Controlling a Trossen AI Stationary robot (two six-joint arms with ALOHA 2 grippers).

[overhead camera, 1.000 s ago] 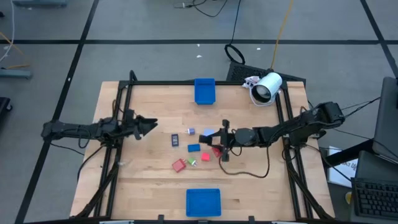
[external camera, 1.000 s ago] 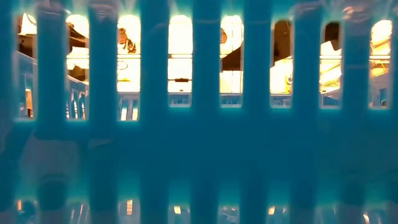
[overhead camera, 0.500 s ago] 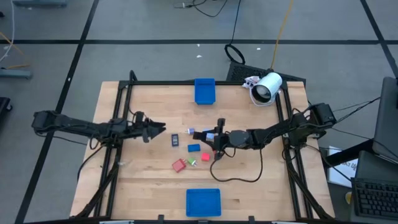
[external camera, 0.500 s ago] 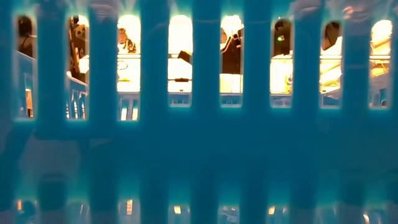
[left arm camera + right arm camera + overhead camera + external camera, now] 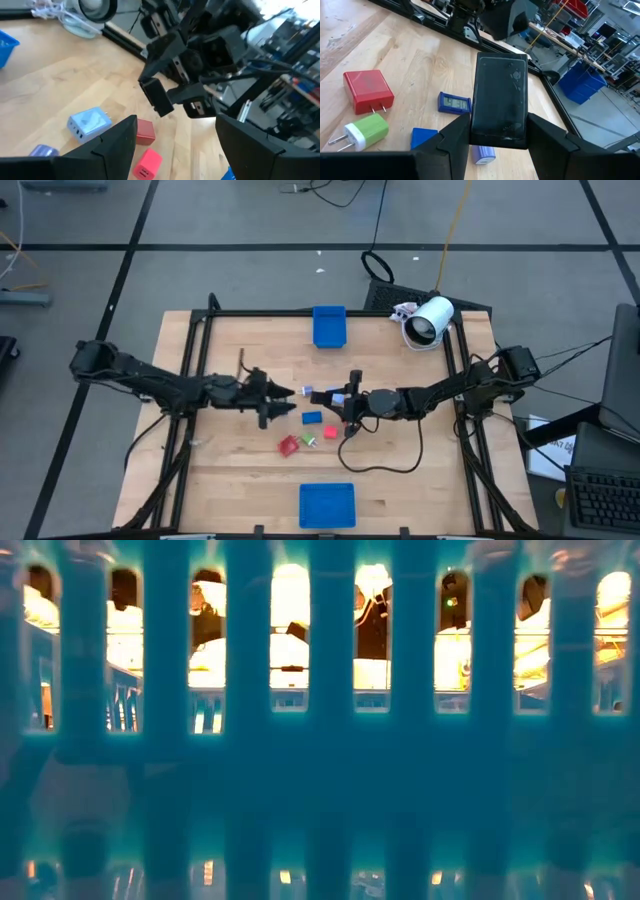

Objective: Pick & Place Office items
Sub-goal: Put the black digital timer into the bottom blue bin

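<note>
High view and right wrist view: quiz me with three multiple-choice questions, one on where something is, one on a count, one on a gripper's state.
1. Where is the white cylinder?
A. Between the two grippers
B. At a corner of the table, on the right arm's side
C. Inside a tray

2. How many blue trays are on the table?
A. One
B. Two
C. Four

3. What is the right gripper doing?
A. Open and empty
B. Shut on a red plug
C. Shut on a dark piece

Answers:
1. B, it lies by the frame at that corner in the high view.
2. B, one sits at each long edge, mid-table.
3. C, the right wrist view shows the dark slab clamped between its fingers.
</note>
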